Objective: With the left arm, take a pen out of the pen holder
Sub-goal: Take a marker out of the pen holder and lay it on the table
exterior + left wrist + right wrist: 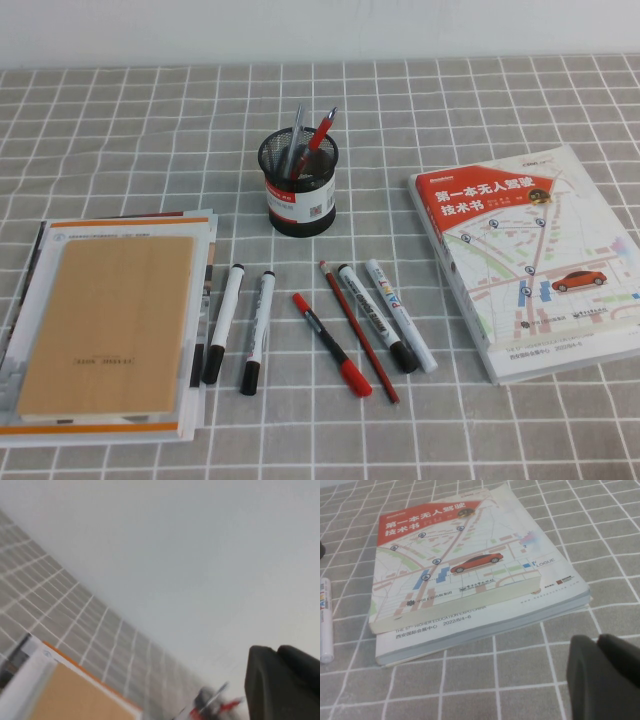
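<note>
The left gripper (278, 680) is hovering above the table, nearer the robot than the pen holder (298, 185) and to its left. Its fingers are resting together with nothing between them. The right gripper (598, 675) is hanging low over the tablecloth (100, 120), nearer than the pen holder and well to its right, just off the near corner of the book (530, 260). Its fingers are also sitting together, empty.

Nearer than the pen holder and to its left, a stack of papers (105, 325) with a tan cover on top is lying flat. Between that stack and the book, six writing tools are lying in a loose row just nearer than the pen holder. From left to right these are:
- a first black-capped marker (222, 322)
- a second black-capped marker (257, 332)
- a loose red pen (332, 343)
- a red pencil (358, 330)
- a thick marker (377, 318)
- a white marker (400, 315)

The book is lying to the right of the pen holder, cover up, apart from the white marker.

The pen holder, a black mesh cup with a white and red label, is standing upright on the tablecloth. A red-clipped pen (320, 133) and a grey pen (296, 130) are leaning inside it, with their upper ends projecting above the rim. Neither gripper is touching them.
</note>
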